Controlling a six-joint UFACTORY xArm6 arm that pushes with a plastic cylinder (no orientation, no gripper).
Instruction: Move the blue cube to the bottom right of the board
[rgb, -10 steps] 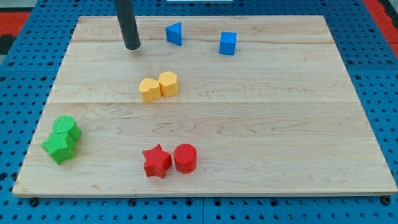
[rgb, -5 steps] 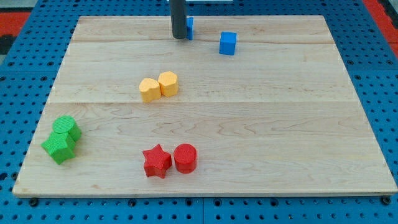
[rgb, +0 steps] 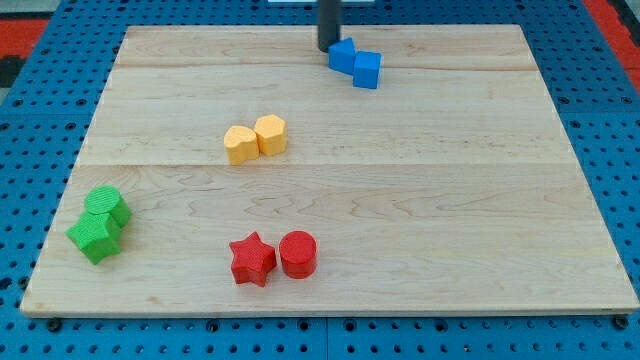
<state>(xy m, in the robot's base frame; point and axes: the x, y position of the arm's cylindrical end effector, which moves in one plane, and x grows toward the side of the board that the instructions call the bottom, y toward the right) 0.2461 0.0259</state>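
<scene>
Tip (rgb: 328, 48) touching blue wedge (rgb: 343, 55), beside blue cube (rgb: 367, 70).

My tip (rgb: 328, 48) looks matt and dark, the board (rgb: 450, 200) is pale smooth wood with visible grain — the blue cube (rgb: 367, 70) a smooth, matt plastic.

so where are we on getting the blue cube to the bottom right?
Early stage. Nothing is done yet: the blue cube sits near the board's top edge, right of centre, far from the bottom right corner. In hand: my tip is at the upper left of the other blue block, which is pressed against the cube's left side. Left: nearly the whole push down and right across the board.
</scene>
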